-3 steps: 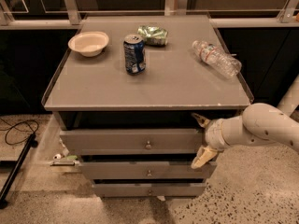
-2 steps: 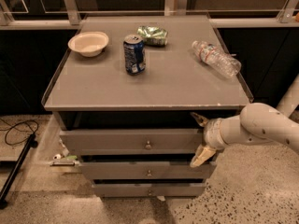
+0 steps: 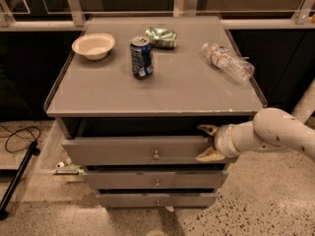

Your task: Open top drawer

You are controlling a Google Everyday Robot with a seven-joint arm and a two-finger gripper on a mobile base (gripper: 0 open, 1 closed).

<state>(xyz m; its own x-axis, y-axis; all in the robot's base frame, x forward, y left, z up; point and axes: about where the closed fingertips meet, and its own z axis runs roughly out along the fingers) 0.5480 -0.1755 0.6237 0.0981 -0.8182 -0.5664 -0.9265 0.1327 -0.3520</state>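
Observation:
The top drawer [image 3: 123,150] is the widest grey front, with a small round metal knob [image 3: 156,155] at its centre. It stands slightly out from the cabinet, with a dark gap above it. My gripper [image 3: 207,142] is at the right end of this drawer front, reaching in from the right on a white arm [image 3: 275,132]. Its fingers are spread, one at the front's top edge [image 3: 208,129] and one low on the front [image 3: 208,155]. Two shorter grey drawers [image 3: 156,180] lie below.
On the cabinet top [image 3: 187,90] are a white bowl [image 3: 93,45], a blue can [image 3: 141,57], a crumpled green bag [image 3: 161,36] and a plastic bottle [image 3: 227,61] lying down. A black stand leg [image 3: 17,178] and cable lie on the floor at the left.
The lower finger has risen a little, so the two fingers stand closer together at the drawer's right end. The drawer has come out slightly, and the things on top have not visibly moved.

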